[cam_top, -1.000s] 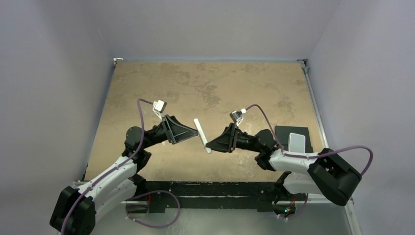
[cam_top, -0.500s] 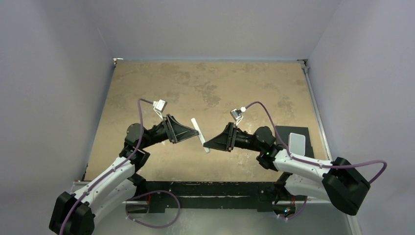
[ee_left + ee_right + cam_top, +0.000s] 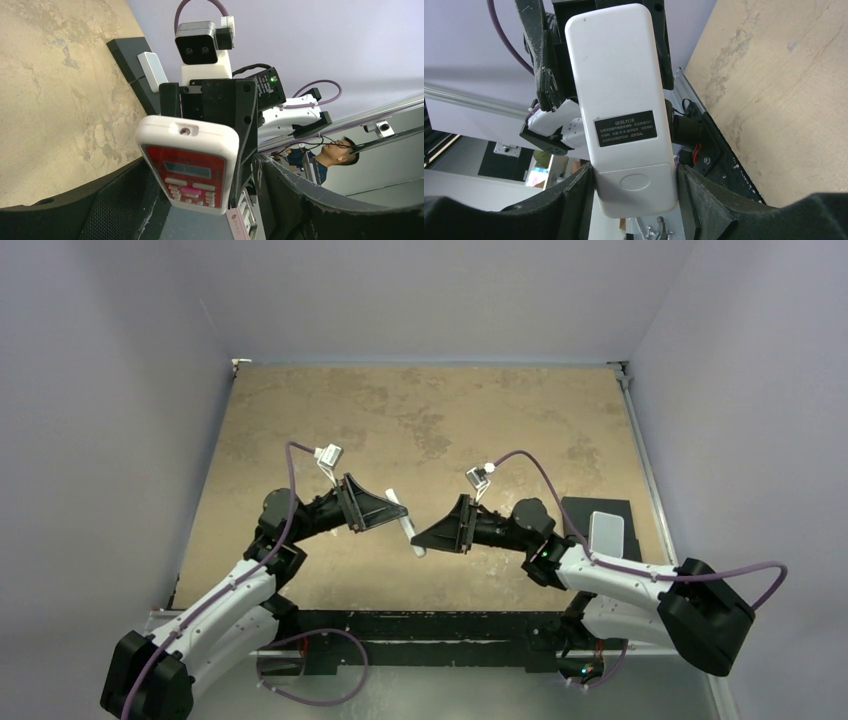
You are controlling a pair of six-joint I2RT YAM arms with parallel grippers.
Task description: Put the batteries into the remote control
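On my left, the left gripper [image 3: 388, 512] reaches in over the near middle of the mottled tan tabletop [image 3: 430, 410]. Through its wrist camera I see its two black fingers [image 3: 115, 205] spread wide, one on either side of the small flat white remote control [image 3: 187, 167]. The remote's red front, with its pale little screen and rows of buttons, faces that camera. On one side the finger's edge runs right along the remote's white rim, and I cannot tell whether it touches. On the other side a strip of dark housing shows between the remote and the finger, so these fingers are apart and not clamped. From above, the remote hangs in the air between the two grippers, clear of the table. It is a slim white bar running on a slant from the far left to the near right. The right gripper [image 3: 418, 538] meets it from the other side, at its nearer end. In the right wrist view the plain white back fills the frame, with a black label of printed text and an oval thumb grip on the lower cover. The right fingers [image 3: 574, 200] press against both long edges of that lower end, closed on the remote and carrying it. Further right, near the table's edge beside the right arm, a pale grey rectangular block [image 3: 606, 532] lies on a black rectangular base [image 3: 585, 508], well apart from both grippers.
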